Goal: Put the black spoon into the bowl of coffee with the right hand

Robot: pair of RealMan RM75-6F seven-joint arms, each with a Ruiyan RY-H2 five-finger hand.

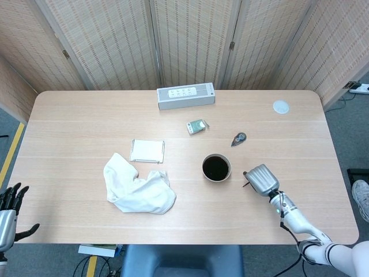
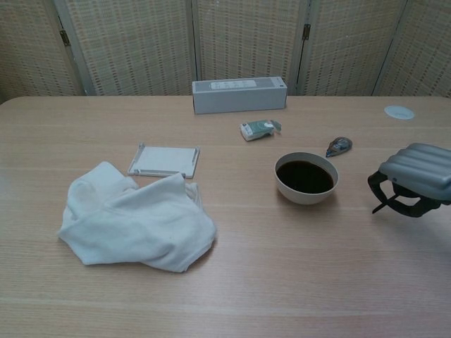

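Note:
The white bowl of dark coffee (image 1: 216, 168) (image 2: 306, 177) stands right of the table's middle. My right hand (image 1: 262, 179) (image 2: 417, 176) hovers just right of the bowl, palm down, with its fingers curled around the black spoon (image 2: 380, 207). Only a thin dark end of the spoon pokes out below the fingers, slanting down toward the table, and the rest is hidden. My left hand (image 1: 8, 208) hangs off the table's near left corner, fingers apart and holding nothing.
A crumpled white cloth (image 1: 138, 190) and a flat white pad (image 1: 147, 150) lie left of the bowl. Behind it are a green packet (image 1: 197, 126), a small tape dispenser (image 1: 238, 138), a grey box (image 1: 186, 96) and a white disc (image 1: 281, 107).

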